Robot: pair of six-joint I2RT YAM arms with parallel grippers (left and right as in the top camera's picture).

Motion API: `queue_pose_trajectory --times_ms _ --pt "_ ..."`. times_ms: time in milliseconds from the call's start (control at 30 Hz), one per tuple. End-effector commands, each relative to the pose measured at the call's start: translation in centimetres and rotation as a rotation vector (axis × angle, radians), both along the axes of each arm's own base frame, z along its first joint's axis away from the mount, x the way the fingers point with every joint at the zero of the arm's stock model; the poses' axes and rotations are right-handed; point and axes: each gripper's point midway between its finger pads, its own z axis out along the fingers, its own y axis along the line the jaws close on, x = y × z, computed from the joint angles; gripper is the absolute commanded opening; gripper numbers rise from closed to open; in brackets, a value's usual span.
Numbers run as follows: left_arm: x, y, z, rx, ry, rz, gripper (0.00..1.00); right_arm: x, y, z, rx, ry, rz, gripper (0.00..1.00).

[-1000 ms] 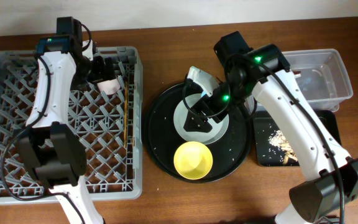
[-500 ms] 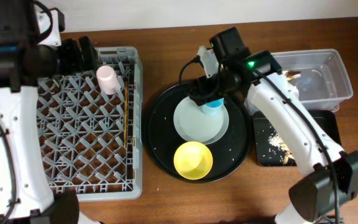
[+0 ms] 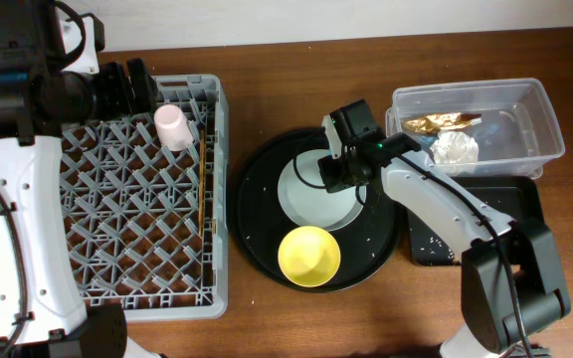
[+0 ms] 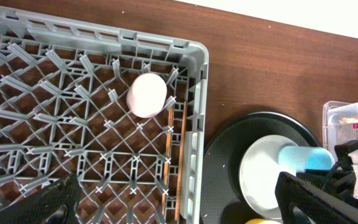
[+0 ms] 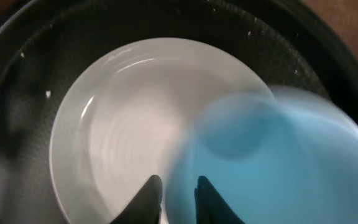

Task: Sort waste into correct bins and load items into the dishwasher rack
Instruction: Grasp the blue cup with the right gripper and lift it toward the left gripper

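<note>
Wooden worktop (image 3: 267, 40), loading in hand: small blue cup (image 4: 303, 158) is pinched at its rim by the right gripper (image 5: 176, 190) over the plate (image 5: 117, 137) mid-table; a carry or handover toward the left-edge dishwasher rack (image 4: 197, 93) is judged to be called for, with the left gripper (image 4: 179, 193) held spread wide.

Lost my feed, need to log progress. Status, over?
Left gripper open, empty, above dishwasher rack. Right gripper at blurred blue cup over plate; grip unclear. Pink cup racked. No obstruction seen.
</note>
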Motion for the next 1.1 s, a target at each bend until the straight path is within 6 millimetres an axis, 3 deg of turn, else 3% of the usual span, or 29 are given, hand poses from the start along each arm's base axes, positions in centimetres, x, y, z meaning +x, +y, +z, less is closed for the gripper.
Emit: queue_pose_trajectory --times_ms 0,67,133,200,300,367,433,467,500,533,600,667,733,967,1067 --pt "0.1 0.0 -0.1 -0.001 0.001 -0.008 0.99 -0.1 -0.1 0.0 -0.010 -0.006 -0.006 0.04" --pt "0.1 0.0 -0.1 -0.001 0.001 -0.008 0.99 0.3 0.9 2.1 0.045 -0.031 0.013 0.04" --pt "0.1 0.0 -0.1 -0.001 0.001 -0.008 0.99 0.4 2.5 7.7 0.146 -0.080 0.053 0.04" --pt "0.1 0.0 -0.1 -0.001 0.001 -0.008 0.99 -0.6 3.4 14.6 0.239 -0.148 0.096 0.04" --pt "0.1 0.0 -0.1 -0.001 0.001 -0.008 0.99 -3.7 1.7 23.6 0.322 -0.279 0.107 0.04" --pt "0.1 0.0 -0.1 -0.001 0.001 -0.008 0.99 -6.2 0.6 27.0 0.448 -0.303 0.137 0.04" --pt "0.1 0.0 0.0 -0.001 -0.003 -0.008 0.99 -7.4 -1.0 28.1 0.523 -0.279 0.124 0.04" --pt "1.4 -0.3 1.1 -0.026 -0.070 -0.009 0.99 -7.9 -1.9 28.5 0.596 -0.249 0.136 0.04" --pt "1.1 -2.6 1.5 -0.140 -0.069 -0.086 0.99 -8.4 -1.8 29.1 0.670 -0.241 0.208 0.04" --pt "0.2 -4.9 2.0 -0.256 -0.056 -0.172 0.99 -9.0 -1.6 29.8 0.741 -0.237 0.271 0.04" --pt "-1.3 -7.7 3.1 -0.402 -0.039 -0.298 0.99 -9.3 -1.9 30.8 0.834 -0.246 0.337 0.04" --pt "-4.8 -12.5 7.0 -0.625 -0.148 -0.675 0.99 -9.5 -1.9 31.7 0.941 -0.231 0.388 0.04" --pt "-7.1 -14.4 8.7 -0.731 -0.187 -0.821 0.99 -10.9 -1.2 33.6 1.081 -0.259 0.538 0.04" --pt "-12.5 -23.0 8.9 -0.742 -0.140 -1.129 0.99 -11.8 -1.0 34.6 1.137 -0.271 0.600 0.04" --pt "-13.2 -24.6 8.3 -0.695 -0.133 -1.171 0.99 -12.6 -0.9 35.3 1.128 -0.295 0.616 0.04"
